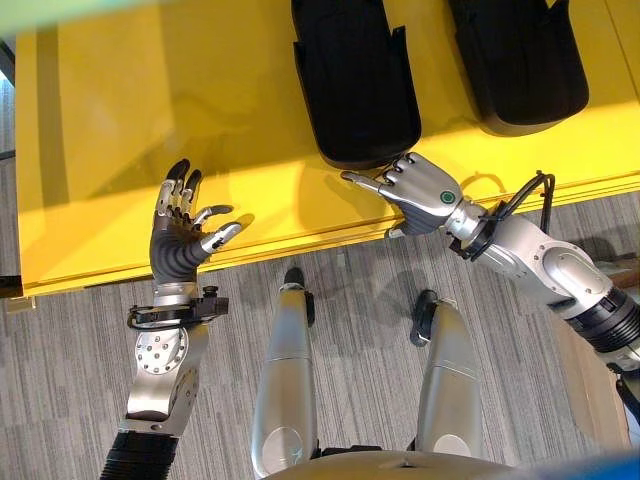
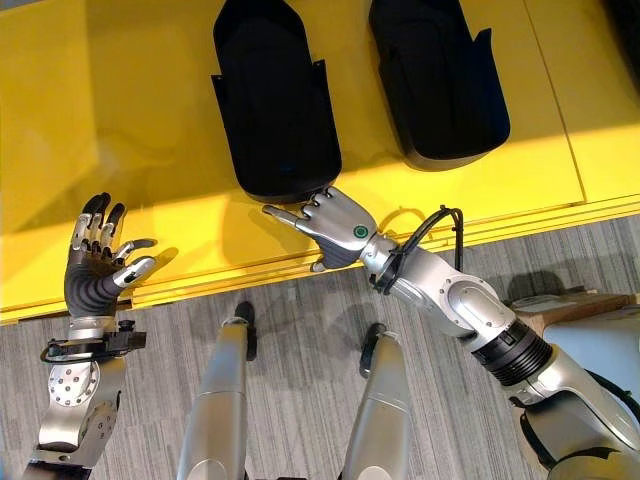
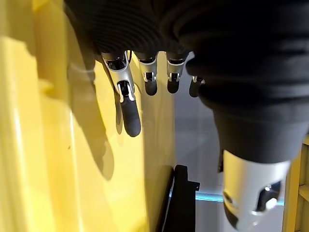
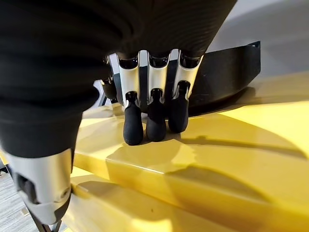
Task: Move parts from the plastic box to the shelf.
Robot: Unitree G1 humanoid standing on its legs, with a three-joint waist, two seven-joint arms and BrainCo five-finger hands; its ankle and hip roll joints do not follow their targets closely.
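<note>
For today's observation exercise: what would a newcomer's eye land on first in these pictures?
The bright yellow shelf stands out first, with two black parts lying side by side at its far end. The right hand reaches over the shelf's front edge just before the nearer part, while the left hand is open above that edge, holding nothing.

Two black parts (image 1: 355,80) (image 1: 520,60) block the far yellow surface (image 1: 100,120). Left stretch lies bare. Right hand (image 1: 420,190) sits just beside the nearer part

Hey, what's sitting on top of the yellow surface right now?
Two black moulded parts lie side by side on the yellow surface. The right hand rests at the nearer part's front edge; the left hand hovers open. What's under the parts is hidden.
</note>
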